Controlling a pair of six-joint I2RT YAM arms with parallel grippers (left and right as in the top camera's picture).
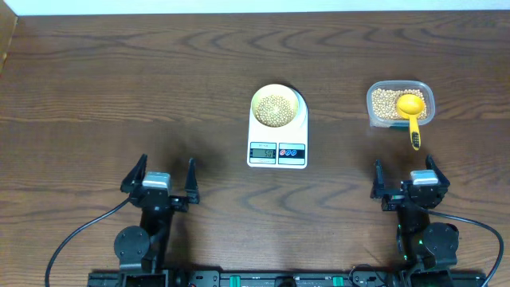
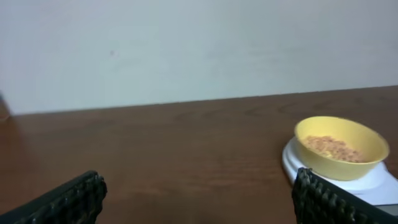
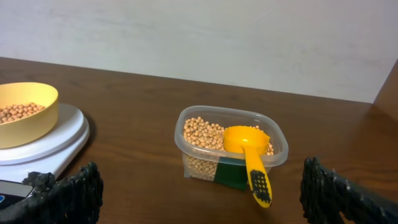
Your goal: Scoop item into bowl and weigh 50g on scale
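Pose: left gripper [image 1: 163, 171], right gripper [image 1: 406, 172] level, raised, short of scale [image 1: 277, 137]; both spread wide, empty.

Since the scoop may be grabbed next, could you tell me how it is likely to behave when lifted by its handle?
The scoop looks like rigid plastic, so probably stiff and light. Its handle overhangs the container rim, so a nudge may tip it.

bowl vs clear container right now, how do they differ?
The bowl is round and opaque yellow; the container is a clear rounded rectangle. The bowl sits on the scale; the container sits directly on the table. The container has a yellow scoop resting in it, handle out over its rim; the bowl has none. Both hold tan beans.
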